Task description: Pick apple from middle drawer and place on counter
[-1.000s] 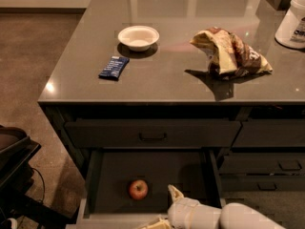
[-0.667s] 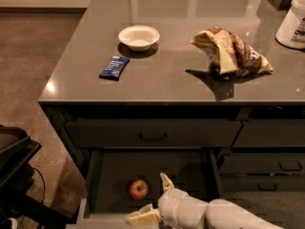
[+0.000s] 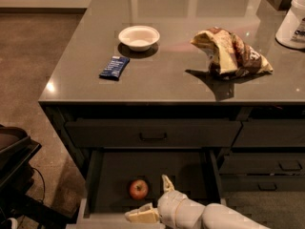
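The apple (image 3: 138,189), small and red, lies on the floor of the open middle drawer (image 3: 188,168), left of centre. My gripper (image 3: 153,197) is at the drawer's front, just right of the apple and a little nearer the rim. Its two pale fingers are spread: one fingertip (image 3: 166,181) points up into the drawer, the other (image 3: 140,215) lies over the front rim. The gripper holds nothing. The counter (image 3: 167,75) is the glossy dark worktop above the drawers.
On the counter stand a white bowl (image 3: 138,36), a blue snack bar (image 3: 114,67), a crumpled chip bag (image 3: 229,52) and a white container (image 3: 293,20) at the right edge. A closed handled drawer (image 3: 152,133) is above the open one. Dark robot base parts (image 3: 14,171) are at the left.
My gripper and arm have moved left along the drawer's front, closer to the apple. The apple has not moved.
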You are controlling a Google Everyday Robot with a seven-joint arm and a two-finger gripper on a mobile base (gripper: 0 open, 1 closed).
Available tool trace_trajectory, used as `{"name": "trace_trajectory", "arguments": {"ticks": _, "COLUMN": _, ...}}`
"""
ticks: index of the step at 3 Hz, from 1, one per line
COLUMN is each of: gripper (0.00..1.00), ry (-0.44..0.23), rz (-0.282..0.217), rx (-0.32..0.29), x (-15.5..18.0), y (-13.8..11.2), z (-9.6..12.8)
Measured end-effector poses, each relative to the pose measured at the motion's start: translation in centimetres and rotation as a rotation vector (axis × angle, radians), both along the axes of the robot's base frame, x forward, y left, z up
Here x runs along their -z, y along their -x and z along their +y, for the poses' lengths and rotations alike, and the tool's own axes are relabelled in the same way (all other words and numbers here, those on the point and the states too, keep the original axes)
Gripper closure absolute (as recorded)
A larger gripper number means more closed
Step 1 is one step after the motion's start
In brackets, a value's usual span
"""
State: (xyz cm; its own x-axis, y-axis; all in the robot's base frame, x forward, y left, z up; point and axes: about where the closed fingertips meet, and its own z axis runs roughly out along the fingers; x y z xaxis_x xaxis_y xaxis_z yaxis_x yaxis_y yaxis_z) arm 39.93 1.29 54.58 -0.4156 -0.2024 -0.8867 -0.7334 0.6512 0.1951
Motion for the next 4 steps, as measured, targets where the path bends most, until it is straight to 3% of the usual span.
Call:
{"name": "trace_trajectory", "arguments": {"ticks": 1, "gripper": 0.00, "ry": 0.026, "rz": -0.067, "rx": -0.022, "x": 1.0, "y": -2.8, "z": -0.1}}
{"name": "trace_trajectory", "arguments": {"ticks": 2, "gripper": 0.00, "ry": 0.110, "rz": -0.132, "rx": -0.063, "x": 2.4, "y": -7.1, "z": -0.6}}
{"name": "trace_trajectory", "arguments": {"ticks": 4, "gripper": 0.00, "ry": 0.141, "rz": -0.129, "rx": -0.086, "x": 3.1, "y": -7.6, "z": 0.0}}
